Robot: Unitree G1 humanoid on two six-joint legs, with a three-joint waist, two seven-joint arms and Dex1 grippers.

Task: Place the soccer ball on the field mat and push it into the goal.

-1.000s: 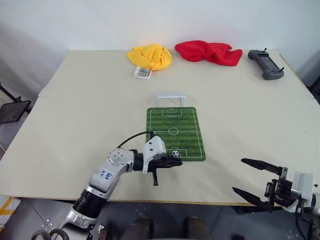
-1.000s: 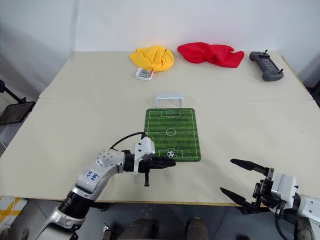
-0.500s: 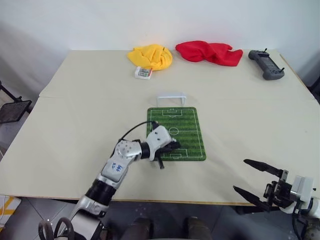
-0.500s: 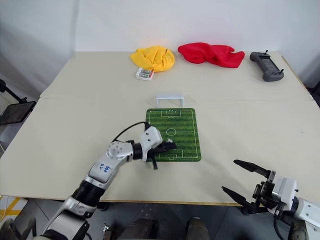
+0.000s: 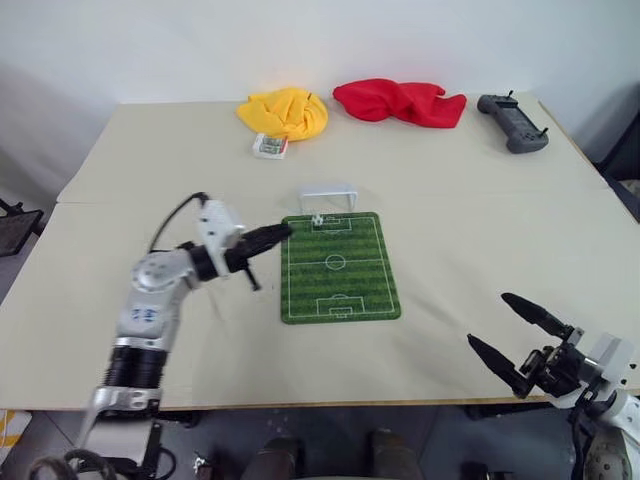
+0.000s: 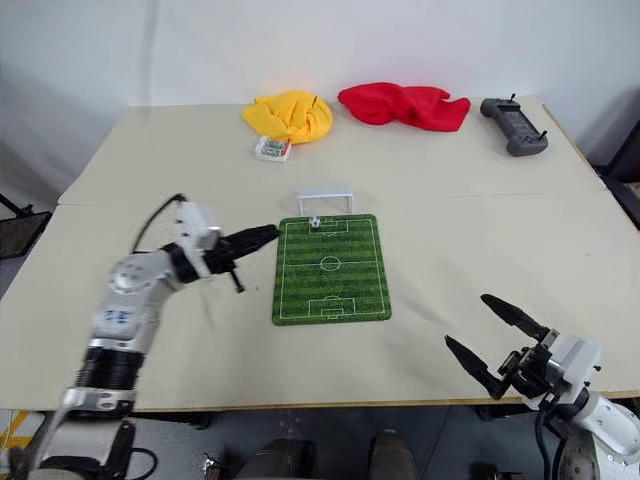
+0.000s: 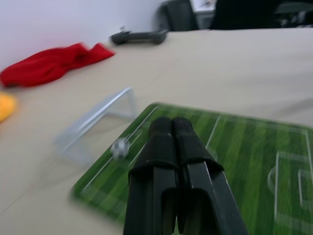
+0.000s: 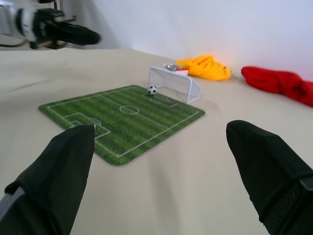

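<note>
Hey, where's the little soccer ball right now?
The soccer ball sits at the far end of the field mat, just in front of the goal, ahead and right of the shut left gripper.

A robot test lab or office room. A plain beige table (image 5: 450, 200) stands against a bare white wall (image 5: 300, 40) (dark office chairs (image 7: 178, 14) behind), with a handheld controller (image 5: 512, 122) on it.

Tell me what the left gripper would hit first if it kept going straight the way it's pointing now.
Hard to say. The shut left gripper points across the field mat, though whether its line runs to the soccer ball or the goal just behind it is unclear, so it might miss them.
</note>
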